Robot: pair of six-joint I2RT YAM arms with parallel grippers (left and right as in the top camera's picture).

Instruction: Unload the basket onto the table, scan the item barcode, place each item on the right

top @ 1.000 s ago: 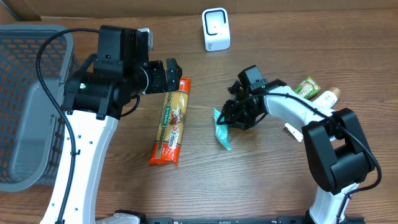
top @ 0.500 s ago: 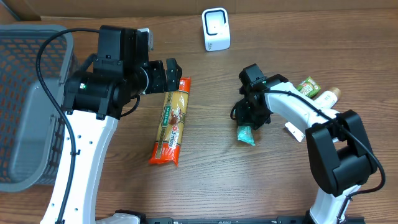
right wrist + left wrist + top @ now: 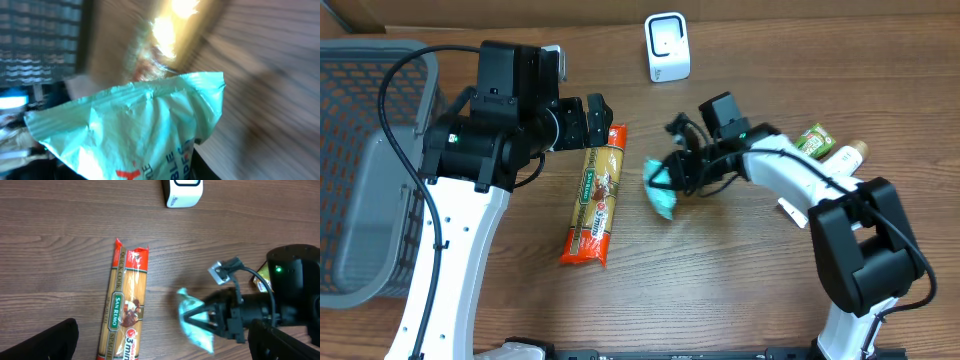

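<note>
Centre of the overhead frame, beside the pasta packet (image 3: 597,195): right gripper (image 3: 680,176) pinches the teal pouch (image 3: 661,192), seemingly lifted off the surface (image 3: 740,290); left gripper (image 3: 592,120) spread, idle; carrying step, I judge, and next calls for facing its barcode toward the scanner (image 3: 667,47) at upper centre.

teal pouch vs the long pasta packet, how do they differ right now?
Pose: the small teal crinkled plastic pouch is pinched in the right claw and looks lifted; the long orange-and-yellow pasta packet lies flat on the wooden table, ungripped.
Shape: the pouch is short and crumpled; the packet is narrow and straight.
Size: the packet is clearly longer than the pouch.
Shared: both are flexible printed wrappers.
</note>
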